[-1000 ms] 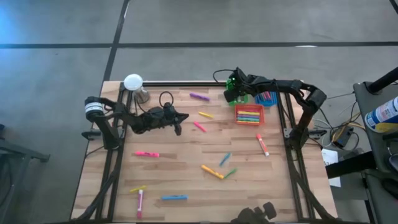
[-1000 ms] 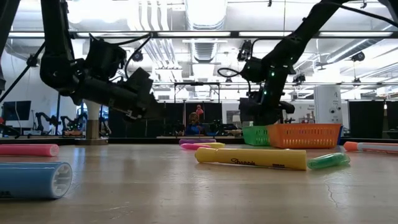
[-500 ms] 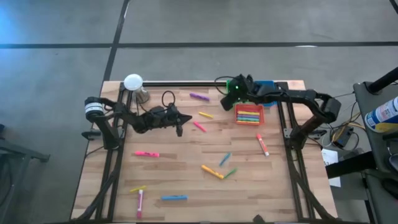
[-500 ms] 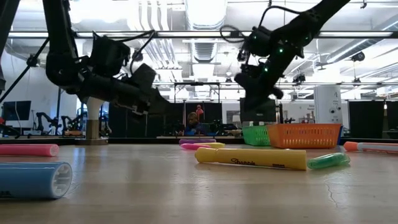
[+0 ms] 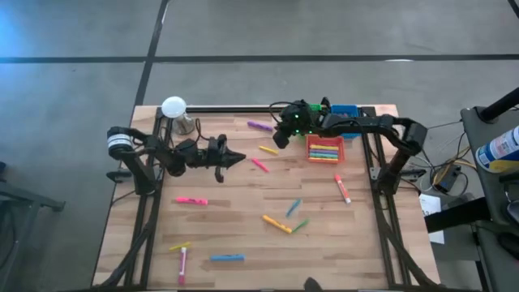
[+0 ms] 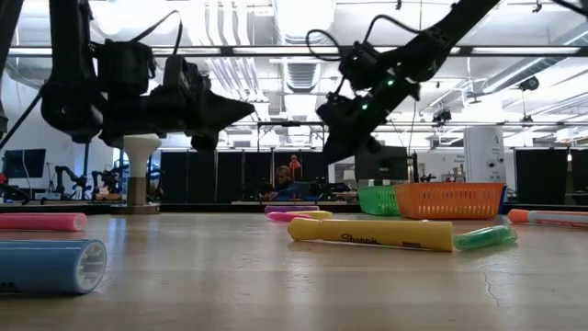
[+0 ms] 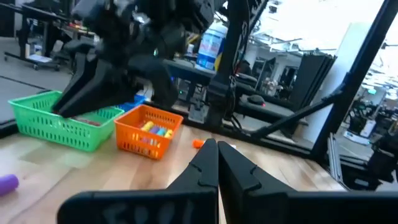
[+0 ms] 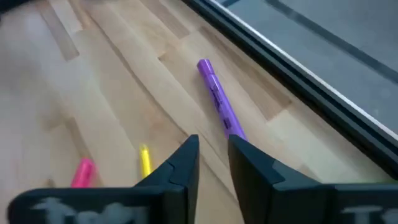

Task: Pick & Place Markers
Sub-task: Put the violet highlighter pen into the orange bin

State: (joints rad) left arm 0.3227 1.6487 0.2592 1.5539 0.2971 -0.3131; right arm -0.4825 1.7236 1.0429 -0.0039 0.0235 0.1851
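Observation:
Markers lie loose on the wooden table. A purple one [image 5: 259, 126] [image 8: 217, 99], a yellow one [image 5: 268, 150] [image 8: 145, 160] and a pink one [image 5: 259, 165] [image 8: 81, 173] are near the far middle. Others lie toward the near edge, such as a pink one [image 5: 191, 200], an orange-yellow one [image 5: 276, 224] [image 6: 372, 234] and a blue one [image 5: 227, 258] [image 6: 50, 265]. My right gripper [image 5: 276, 139] [image 8: 213, 142] hangs above the table just short of the purple marker, narrowly open and empty. My left gripper [image 5: 241, 157] [image 7: 217, 146] is shut and empty, held level in the air left of the pink marker.
An orange bin [image 5: 324, 149] [image 7: 148, 130] holds several markers. A green bin [image 7: 62, 121] [image 6: 378, 199] and a blue bin [image 5: 345, 110] sit by it at the far right. A white ball on a stand [image 5: 173, 106] and a metal cup [image 5: 185, 124] are at the far left corner.
My right gripper has swung from over the bins toward the table's left and now hangs near the purple and yellow markers. My left gripper has risen and tipped from slanting down to level. No marker has moved.

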